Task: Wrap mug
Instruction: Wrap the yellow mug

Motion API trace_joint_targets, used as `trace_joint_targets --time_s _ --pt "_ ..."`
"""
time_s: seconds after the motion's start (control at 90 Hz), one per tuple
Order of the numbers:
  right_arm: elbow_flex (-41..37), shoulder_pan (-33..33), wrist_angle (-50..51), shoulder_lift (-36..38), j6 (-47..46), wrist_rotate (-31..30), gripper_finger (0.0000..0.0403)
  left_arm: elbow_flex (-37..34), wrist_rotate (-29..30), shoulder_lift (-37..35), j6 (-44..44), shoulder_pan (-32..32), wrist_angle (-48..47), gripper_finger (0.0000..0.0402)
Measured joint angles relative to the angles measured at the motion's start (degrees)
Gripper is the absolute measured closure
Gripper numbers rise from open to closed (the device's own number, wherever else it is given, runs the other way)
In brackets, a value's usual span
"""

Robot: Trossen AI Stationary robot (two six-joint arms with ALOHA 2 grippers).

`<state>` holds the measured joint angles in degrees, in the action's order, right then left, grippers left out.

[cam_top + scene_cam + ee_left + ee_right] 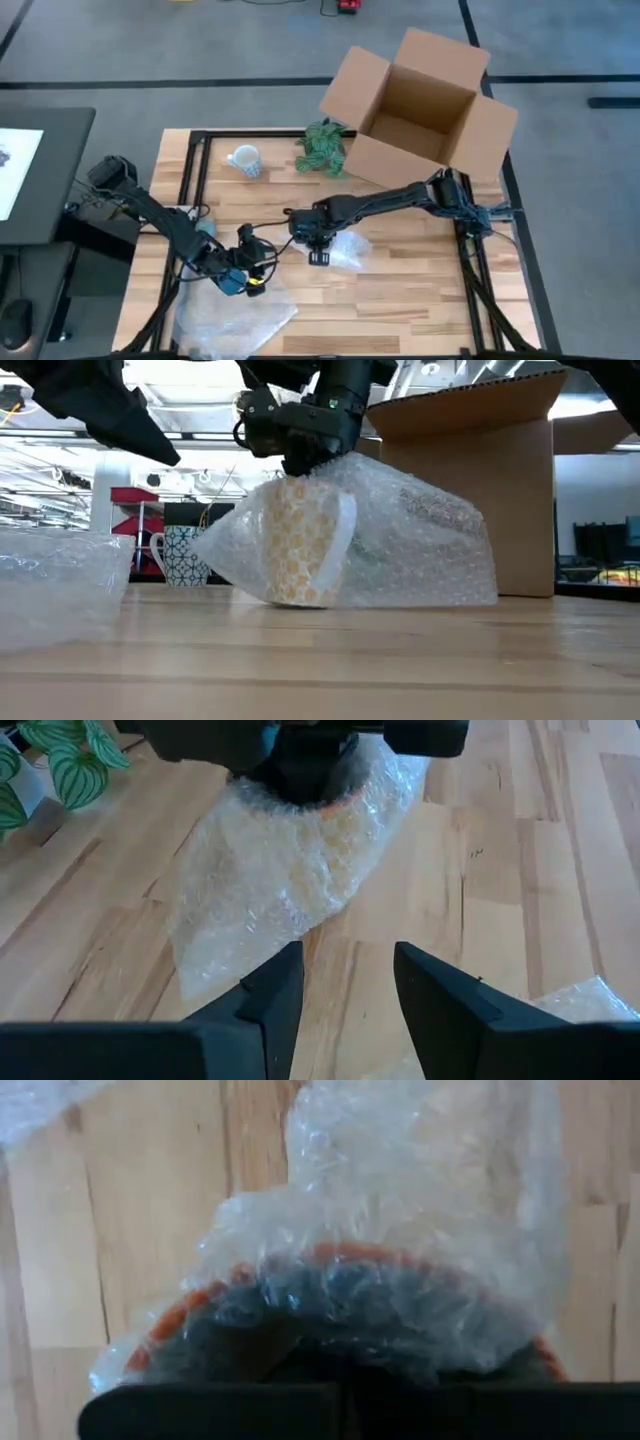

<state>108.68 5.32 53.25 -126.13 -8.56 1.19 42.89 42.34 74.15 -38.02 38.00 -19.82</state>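
High view: right claw [319,252] sits at frame centre directly over the wrapped mug [322,244], with bubble wrap [350,250] spilling to its right on the bench [420,290]. Left claw [243,283] is lower left of it, near but apart, beside a spare wrap sheet [235,320]. A second mug [245,160], a plant [322,148] and a cardboard box [420,105] lie in the upper half. Low view: mug [300,540] stands upright, handle toward frame right, inside the wrap [420,545]; right claw [305,465] comes down onto its rim from above, apparently pinching wrap there, though I cannot tell the finger state. Left wrist view: left claw [348,985] fingers apart, empty, pointing at the bundle [290,870] straight ahead. Right wrist view: wrap [400,1230] over the orange rim [200,1305]. Judgement: mug axis vertical, right arm already on it; left arm must close in sideways to fold the loose wrap.
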Motion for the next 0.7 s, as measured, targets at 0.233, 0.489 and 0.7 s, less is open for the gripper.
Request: trace_joint_targets --time_s 0.233,0.489,0.7 --pt "10.4 2.0 10.0 1.4 0.0 0.0 0.0403 0.0 0.0 0.0 0.0 0.0 0.0 0.0264" --pt "11.8 4.4 7.5 1.3 -0.2 -1.8 0.0403 0.0 0.1 0.0 0.0 0.0 0.0 0.0263" --pt "3.4 1.3 4.5 1.2 -5.8 -6.4 0.0403 0.0 0.1 0.0 -0.2 0.0 -0.1 0.0263"
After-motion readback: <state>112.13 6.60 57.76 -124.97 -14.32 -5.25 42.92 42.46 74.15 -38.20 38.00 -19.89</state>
